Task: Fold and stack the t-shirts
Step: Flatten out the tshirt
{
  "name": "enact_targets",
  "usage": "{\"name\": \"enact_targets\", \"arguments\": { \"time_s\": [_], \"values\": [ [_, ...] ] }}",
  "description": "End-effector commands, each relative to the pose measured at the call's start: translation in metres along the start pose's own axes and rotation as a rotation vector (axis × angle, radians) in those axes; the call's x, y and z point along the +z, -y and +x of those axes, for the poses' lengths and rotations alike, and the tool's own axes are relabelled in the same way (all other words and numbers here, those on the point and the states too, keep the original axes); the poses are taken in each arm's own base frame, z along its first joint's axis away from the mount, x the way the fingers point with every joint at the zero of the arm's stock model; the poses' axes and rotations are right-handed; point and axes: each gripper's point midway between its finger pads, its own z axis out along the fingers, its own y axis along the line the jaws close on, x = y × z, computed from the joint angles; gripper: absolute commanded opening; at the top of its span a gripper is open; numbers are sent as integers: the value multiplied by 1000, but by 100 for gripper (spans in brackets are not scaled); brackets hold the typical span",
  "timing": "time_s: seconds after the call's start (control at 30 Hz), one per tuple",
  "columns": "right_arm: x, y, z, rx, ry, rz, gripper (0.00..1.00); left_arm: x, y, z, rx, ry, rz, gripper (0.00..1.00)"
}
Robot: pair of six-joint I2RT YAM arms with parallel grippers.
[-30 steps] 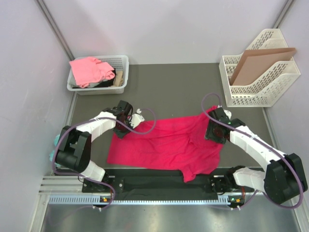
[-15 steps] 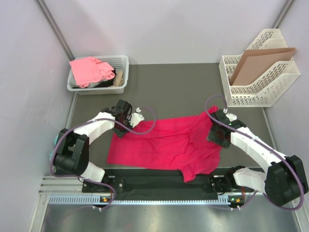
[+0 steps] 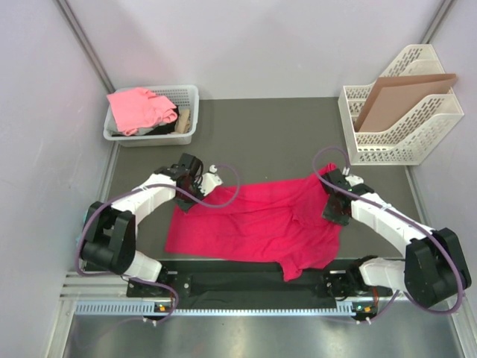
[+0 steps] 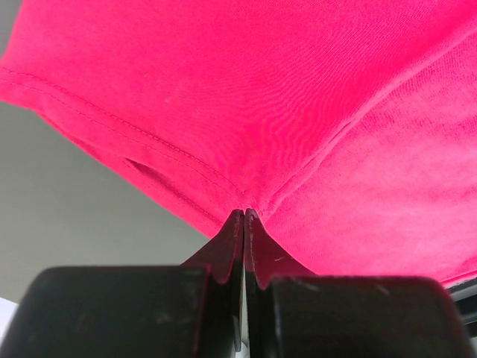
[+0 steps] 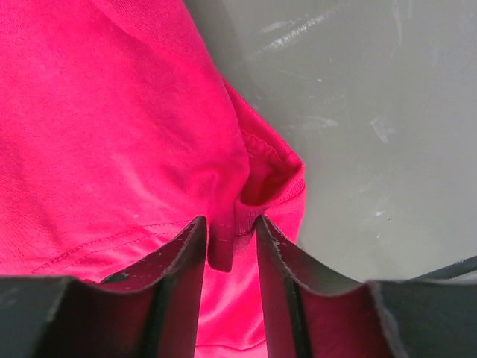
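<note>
The deep red cloth t-shirt (image 3: pixel 253 224) lies flat for folding, left gripper (image 4: pixel 244 212) pinching its ten o'clock corner, right gripper (image 5: pixel 231 224) around its three o'clock sleeve, though I cannot tell if it squeezes.

White arms (image 3: pixel 149 190), black joints (image 3: pixel 112 233), purple cables (image 3: pixel 237 185)

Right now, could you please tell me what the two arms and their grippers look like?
Both arms have white links and black joints: the left arm and right arm. A mauve cable loops along each. The left gripper and right gripper have black, tapered fingers.
</note>
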Motion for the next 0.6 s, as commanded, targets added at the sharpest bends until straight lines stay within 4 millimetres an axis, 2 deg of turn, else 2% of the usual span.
{"name": "enact_targets", "arguments": {
  "time_s": [0.0,0.07,0.1,0.17,0.3,0.4,0.57],
  "values": [
    [-2,-7,-9,17,39,-21,32,-9,-5,-3,15,34,-24,0],
    [-5,-9,-9,8,31,-29,34,-9,-3,-1,15,23,-15,0],
    [-6,-8,-10,6,32,-27,39,-8,-1,0,15,19,-9,0],
    [-11,-9,-10,-2,30,-40,42,-8,2,3,15,12,0,10],
    [-19,-7,-12,-10,33,-49,50,-3,5,12,30,4,-3,14],
    [-25,-8,-16,-7,48,-61,49,0,1,18,26,-22,-27,14],
    [-24,-13,-18,-11,43,-70,42,0,2,15,19,-13,-22,13]
  ]
}}
